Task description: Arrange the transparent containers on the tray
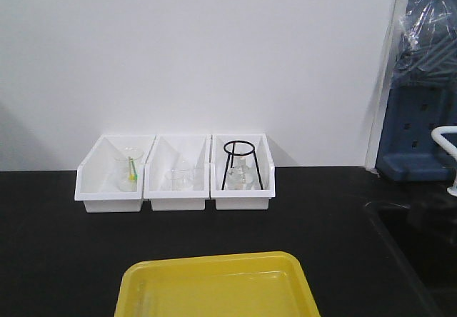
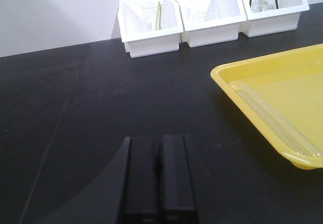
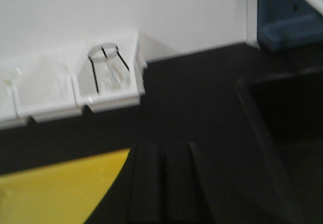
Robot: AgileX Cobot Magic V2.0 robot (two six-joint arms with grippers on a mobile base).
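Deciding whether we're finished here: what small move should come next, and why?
Probably raise the left arm slightly for a clearer look. Long clear test tubes seem to lie inside the yellow tray along its rim already, though faintly, and the left gripper and right gripper are both shut on nothing.

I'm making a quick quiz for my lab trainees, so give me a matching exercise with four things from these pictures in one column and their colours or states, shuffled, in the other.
Things:
1. tray
2. ring stand
3. bins
4. left gripper

Colours or states:
A. white, in a row against the wall
B. shut, holding nothing
C. bright yellow, with a glass tube lying in it
D. black wire, standing in the right-hand bin

Pairs: 1-C, 2-D, 3-A, 4-B
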